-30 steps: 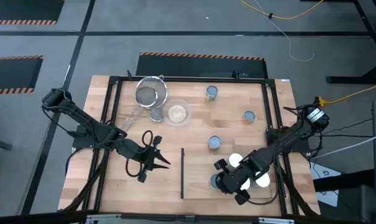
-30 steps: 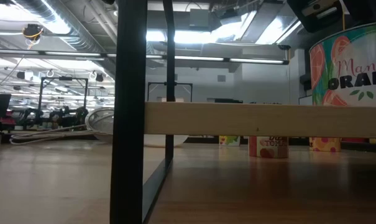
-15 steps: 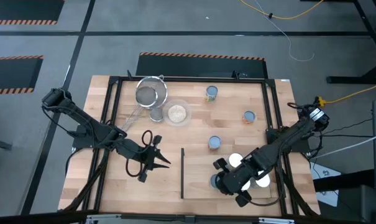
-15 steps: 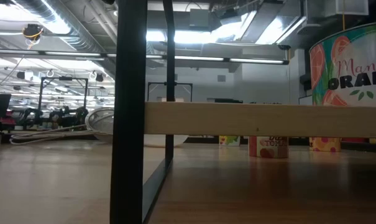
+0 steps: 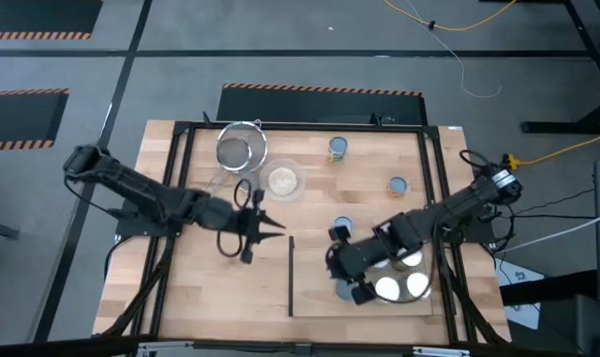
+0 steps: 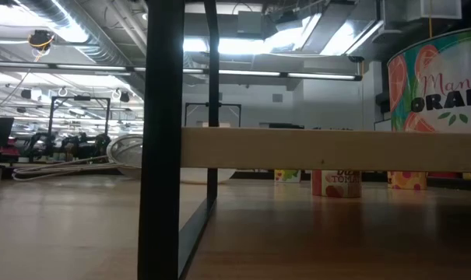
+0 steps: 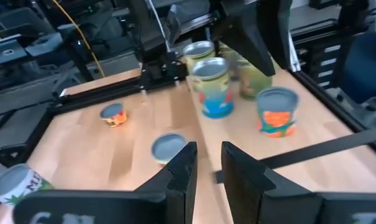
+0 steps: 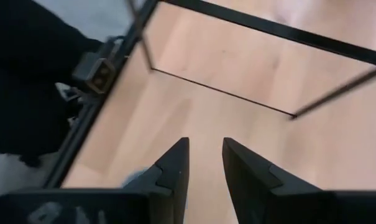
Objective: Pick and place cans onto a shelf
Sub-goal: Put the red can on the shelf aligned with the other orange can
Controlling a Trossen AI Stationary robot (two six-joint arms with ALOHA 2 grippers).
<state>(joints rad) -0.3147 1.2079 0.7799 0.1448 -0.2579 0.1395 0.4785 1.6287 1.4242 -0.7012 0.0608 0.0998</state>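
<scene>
Our right gripper [image 5: 341, 268], jaws slightly parted and empty, hangs over the shelf [image 5: 364, 297] beside placed cans [image 5: 387, 289]; swinging carelessly could topple them. Left gripper [image 5: 265, 226], also slightly parted, is moving.

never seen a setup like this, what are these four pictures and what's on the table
It is a robot with two dark arms at a wooden table, each ending in two fingers. One picture looks straight down, one looks level across the tabletop, and two come from cameras on the wrists.

From above, the left gripper hangs over the table's middle, and the right gripper is over the shelf, a pale wood panel with cans on it. Both sets of fingers stand slightly apart and hold nothing.

More cans stand loose on the table, one near the right edge. A mesh strainer and a glass bowl sit at the far side.
</scene>
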